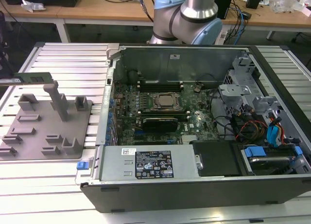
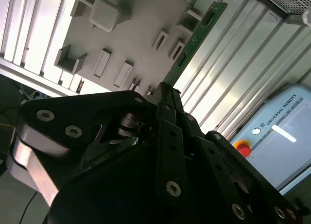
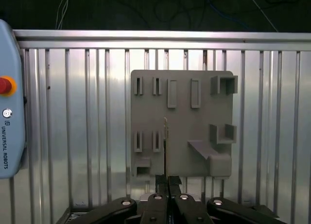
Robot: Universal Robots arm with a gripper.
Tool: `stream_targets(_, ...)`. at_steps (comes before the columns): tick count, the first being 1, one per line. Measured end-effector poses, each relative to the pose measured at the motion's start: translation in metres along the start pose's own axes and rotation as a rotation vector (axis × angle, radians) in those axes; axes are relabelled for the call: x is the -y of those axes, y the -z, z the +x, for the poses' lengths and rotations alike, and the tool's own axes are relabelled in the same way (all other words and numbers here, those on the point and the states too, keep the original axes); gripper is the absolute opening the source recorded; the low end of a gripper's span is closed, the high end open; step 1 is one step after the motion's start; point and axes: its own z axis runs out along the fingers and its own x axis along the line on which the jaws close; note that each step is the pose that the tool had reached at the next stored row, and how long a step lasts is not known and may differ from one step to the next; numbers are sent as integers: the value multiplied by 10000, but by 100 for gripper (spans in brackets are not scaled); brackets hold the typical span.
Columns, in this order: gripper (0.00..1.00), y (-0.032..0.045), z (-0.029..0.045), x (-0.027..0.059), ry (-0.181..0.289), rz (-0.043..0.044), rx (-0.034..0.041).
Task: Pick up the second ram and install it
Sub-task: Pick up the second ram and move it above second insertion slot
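Observation:
The second ram [image 1: 33,77], a narrow green stick, hangs level above the far left corner of the grey tray [image 1: 43,131], at the exterior view's left. In the first wrist view it appears edge-on as a thin line [image 3: 165,144] rising from my gripper [image 3: 167,179], whose two black fingers are closed flat against it. In the second wrist view the green stick [image 2: 194,39] juts out from the gripper [image 2: 163,90] over the tray [image 2: 131,34]. The tray [image 3: 184,117] lies below, apart from the stick.
The open computer case [image 1: 272,185] with its motherboard [image 1: 160,107] fills the middle and right of the slatted metal table [image 1: 73,59]. The arm's base [image 1: 187,15] stands behind the case. A teach pendant [image 3: 9,112] lies beside the tray, which has upright posts [image 1: 58,100].

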Motion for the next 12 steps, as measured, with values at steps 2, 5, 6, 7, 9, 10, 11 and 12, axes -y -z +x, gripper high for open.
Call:
stream_targets(2,9,-1,0,48,0,0,0)
stream_targets(5,9,-4,0,110,0,0,0)
stream_targets(6,9,-4,0,139,0,0,0)
stream_targets(7,9,-5,0,154,0,1,1)
stream_targets(9,9,-5,0,176,1,0,0)
stream_targets(10,9,-6,0,194,0,0,1)
stream_targets(11,9,-7,0,214,0,0,0)
stream_targets(12,9,-8,0,231,0,1,0)
